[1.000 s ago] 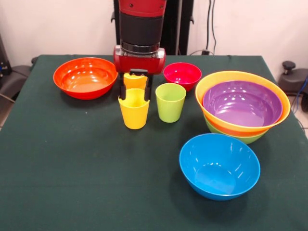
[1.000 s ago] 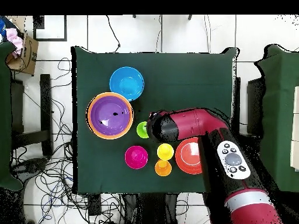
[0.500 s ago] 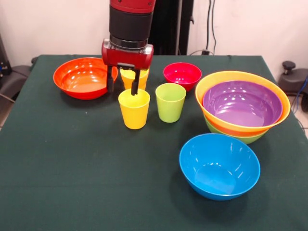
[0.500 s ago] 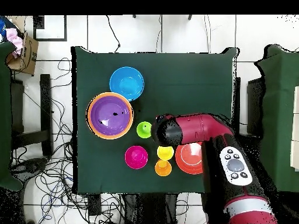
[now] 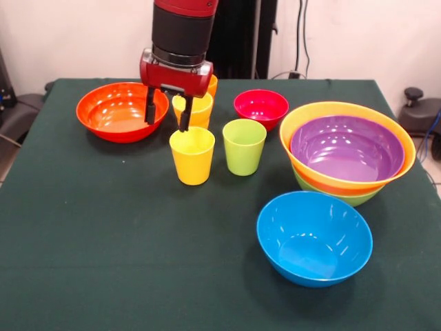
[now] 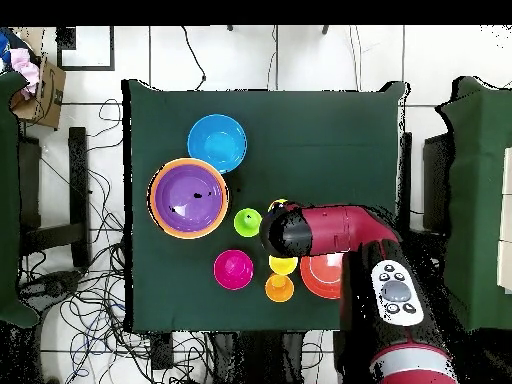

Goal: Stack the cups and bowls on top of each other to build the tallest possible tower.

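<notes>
Gripper (image 5: 166, 116) held open and empty above yellow cup (image 5: 192, 154), lime green cup (image 5: 244, 145) just beside, red-orange bowl (image 5: 121, 110) and magenta bowl (image 5: 260, 107) behind, purple bowl (image 5: 346, 147) nested in the stacked bowls, blue bowl (image 5: 314, 237) apart, open green cloth (image 5: 103, 248) seen along the near edge.

Two cups (image 5: 192, 154) side by side, stacked bowls (image 5: 346, 153) to their right.

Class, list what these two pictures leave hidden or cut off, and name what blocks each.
- Front view: the orange cup is mostly hidden behind the gripper.
- Front view: the lime green bowl shows only a sliver; the bowls nested above cover it.
- Overhead view: the arm covers part of the red-orange bowl.
- Front view: the arm's upper part is cut off.
</notes>
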`<move>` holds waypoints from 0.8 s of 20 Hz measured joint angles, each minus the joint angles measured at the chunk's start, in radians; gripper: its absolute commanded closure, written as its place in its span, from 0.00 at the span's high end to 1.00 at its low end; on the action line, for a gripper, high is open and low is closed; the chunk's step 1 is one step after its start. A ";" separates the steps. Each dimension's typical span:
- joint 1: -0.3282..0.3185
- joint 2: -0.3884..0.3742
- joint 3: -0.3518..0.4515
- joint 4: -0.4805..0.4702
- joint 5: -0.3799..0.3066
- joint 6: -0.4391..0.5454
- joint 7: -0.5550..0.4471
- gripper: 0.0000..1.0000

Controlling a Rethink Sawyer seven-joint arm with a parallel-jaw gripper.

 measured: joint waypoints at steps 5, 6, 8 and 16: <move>0.038 0.026 -0.059 0.002 0.027 -0.030 0.064 1.00; 0.041 0.029 -0.064 0.002 0.027 -0.035 0.069 1.00; 0.050 0.040 -0.080 0.003 0.027 -0.057 0.083 1.00; 0.058 0.102 -0.127 0.004 0.027 -0.151 0.086 1.00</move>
